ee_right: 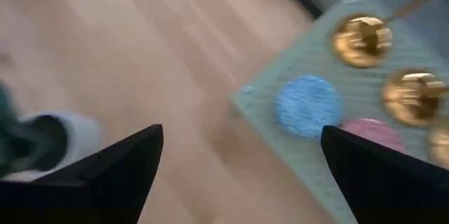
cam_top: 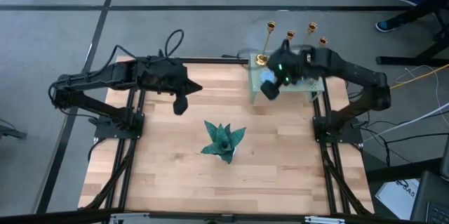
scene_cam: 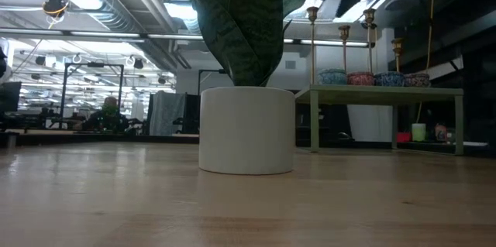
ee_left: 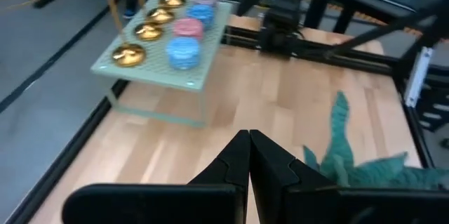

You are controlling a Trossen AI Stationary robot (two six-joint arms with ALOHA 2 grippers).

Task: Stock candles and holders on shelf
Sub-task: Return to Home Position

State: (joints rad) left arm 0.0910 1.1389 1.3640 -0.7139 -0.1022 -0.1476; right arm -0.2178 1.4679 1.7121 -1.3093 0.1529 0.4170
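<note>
Above the corner of the shelf (ee_left: 153, 75) that faces the middle of the bench (cam_top: 161, 161), the right end effector (cam_top: 270, 87) hangs with its fingers (ee_right: 119, 161) spread wide and nothing between them. All four candles (ee_left: 188, 27) sit in one row on the shelf top, and the four gold holders (ee_left: 149, 31) stand in a second row on the side away from the bench's middle. Both rows run along the shelf's long axis. In the right wrist view, the nearest blue candle (ee_right: 307, 104) lies just ahead of and below the open fingers, apart from them. Stocking looks complete, and what remains is the retreat. The right arm is by far the nearer to the shelf, so its way out probably leads up and back toward its own base, clear of the tall stems. Well apart, over the bench's left half, the left end effector (ee_left: 249, 161) waits with fingers pressed together, the teal plant ornament (cam_top: 223, 142) standing between the two arms.
</note>
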